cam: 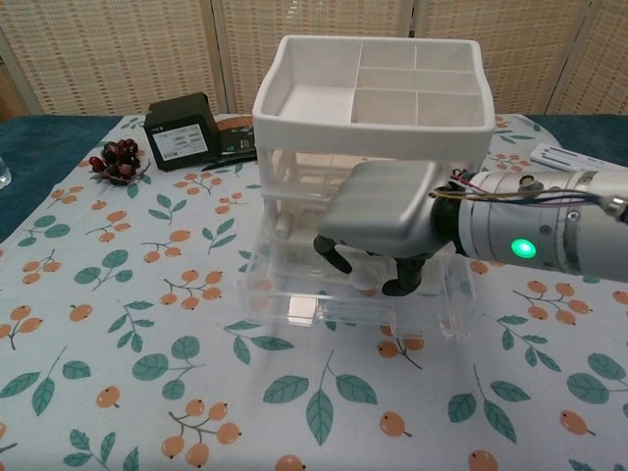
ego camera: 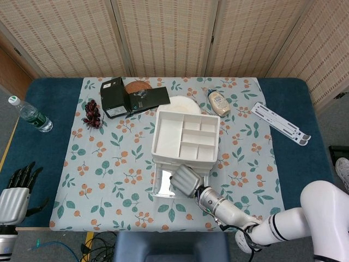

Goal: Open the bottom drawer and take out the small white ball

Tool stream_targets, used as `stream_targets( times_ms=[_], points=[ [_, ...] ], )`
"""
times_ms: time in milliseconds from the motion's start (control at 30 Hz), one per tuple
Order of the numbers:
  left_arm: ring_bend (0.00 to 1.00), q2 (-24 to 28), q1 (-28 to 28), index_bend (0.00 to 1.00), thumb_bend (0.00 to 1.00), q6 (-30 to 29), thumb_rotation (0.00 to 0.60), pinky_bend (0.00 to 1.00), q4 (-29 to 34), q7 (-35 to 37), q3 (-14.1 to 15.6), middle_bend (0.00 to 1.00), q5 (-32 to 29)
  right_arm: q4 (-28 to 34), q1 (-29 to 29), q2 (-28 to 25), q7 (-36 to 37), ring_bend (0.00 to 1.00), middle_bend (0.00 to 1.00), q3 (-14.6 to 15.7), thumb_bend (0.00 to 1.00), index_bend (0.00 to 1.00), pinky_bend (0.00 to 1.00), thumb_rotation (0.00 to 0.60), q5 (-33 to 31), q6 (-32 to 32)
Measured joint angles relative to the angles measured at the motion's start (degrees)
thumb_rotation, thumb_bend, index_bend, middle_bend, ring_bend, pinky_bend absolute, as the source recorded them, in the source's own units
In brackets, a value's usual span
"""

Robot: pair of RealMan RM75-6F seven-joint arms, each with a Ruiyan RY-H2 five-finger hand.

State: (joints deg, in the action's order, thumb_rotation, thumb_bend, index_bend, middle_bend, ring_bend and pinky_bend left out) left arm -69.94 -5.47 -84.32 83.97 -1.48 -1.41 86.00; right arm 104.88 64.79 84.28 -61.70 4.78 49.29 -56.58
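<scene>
A white drawer unit (ego camera: 185, 136) (cam: 373, 98) stands mid-table, and its clear bottom drawer (ego camera: 160, 185) (cam: 294, 306) is pulled out toward me. My right hand (ego camera: 187, 179) (cam: 388, 211) reaches down into the drawer, fingers (cam: 334, 257) curled downward. The small white ball (cam: 365, 282) shows in the chest view only, between those fingers and the thumb on the drawer floor. Whether they touch it is hidden. My left hand (ego camera: 19, 191) rests off the table's front left corner, fingers apart and holding nothing.
A black box (ego camera: 117, 97), grapes (ego camera: 91, 113) and a cork coaster (ego camera: 137, 86) lie at the back left. A water bottle (ego camera: 30, 114) lies at the far left. A plate (ego camera: 182, 103), a sauce bottle (ego camera: 218, 102) and a white stand (ego camera: 281, 123) are behind and to the right.
</scene>
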Motion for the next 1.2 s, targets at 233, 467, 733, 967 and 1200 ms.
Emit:
stream_targets(
  times_ms=[233, 467, 733, 967, 1200],
  points=[
    [0.05, 0.01, 0.10, 0.11, 0.25, -0.08, 0.600, 0.07, -0.05, 0.12, 0.05, 0.00, 0.04, -0.32, -0.07, 0.39, -0.12, 1.00, 1.00, -0.09, 0.33, 0.45, 1.00, 0.600, -0.06, -0.13],
    [0.05, 0.02, 0.25, 0.11, 0.25, -0.23, 0.600, 0.07, -0.21, 0.35, 0.06, 0.00, 0.03, -0.42, -0.18, 0.71, -0.42, 1.00, 1.00, -0.09, 0.36, 0.48, 1.00, 0.600, -0.22, -0.43],
    [0.05, -0.09, 0.31, 0.11, 0.25, -0.19, 0.600, 0.07, -0.41, 0.52, 0.16, 0.00, 0.11, -0.35, -0.45, 0.82, -0.34, 1.00, 1.00, -0.11, 0.41, 0.51, 1.00, 0.600, -0.28, -0.70],
    [0.05, 0.05, 0.31, 0.11, 0.25, -0.32, 0.600, 0.07, -0.29, 0.48, 0.00, 0.00, 0.06, 0.16, -0.77, 0.47, 0.42, 1.00, 1.00, -0.55, 0.41, 0.52, 1.00, 0.600, 1.00, -1.27],
    [0.05, 0.22, 0.09, 0.11, 0.25, -0.33, 0.600, 0.07, 0.25, 0.04, -0.18, 0.00, 0.22, 2.99, -1.90, -1.41, 2.17, 1.00, 1.00, -1.43, 0.41, 0.52, 1.00, 0.600, 5.43, -3.66]
  ],
)
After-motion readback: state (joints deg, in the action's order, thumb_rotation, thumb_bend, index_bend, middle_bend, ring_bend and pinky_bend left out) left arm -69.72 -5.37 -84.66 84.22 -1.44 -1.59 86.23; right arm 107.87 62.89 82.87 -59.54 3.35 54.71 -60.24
